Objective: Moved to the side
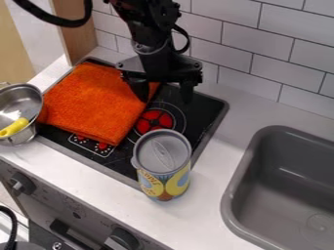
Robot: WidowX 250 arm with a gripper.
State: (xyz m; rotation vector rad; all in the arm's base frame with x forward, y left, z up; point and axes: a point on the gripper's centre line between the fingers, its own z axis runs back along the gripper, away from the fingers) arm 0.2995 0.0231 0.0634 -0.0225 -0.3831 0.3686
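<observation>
1. Black knob on the oven front, between six and seven o'clock.
2. Yellow-and-blue can, upright at six o'clock, by the near rim of the stovetop. Could topple towards the knob if bumped by a swinging arm or dragged cloth.
3. Grey sink at four o'clock; a possible landing spot if the can were tipped that way.
4. Silver pot at nine o'clock, yellow thing inside, just beside the cloth. Could slide or tilt if pushed by bunching fabric.
5. Orange cloth, folded, at ten o'clock on the stovetop; probably the item to move, though unnamed in the task. Could slip or unfold if pinched only by one layer.
6. Gripper at twelve o'clock, spread wide and empty, over the cloth's right edge. Could miss if lowered without shifting towards nine.
7. Tiled wall towards one o'clock; could be scraped by backing up too far.
</observation>
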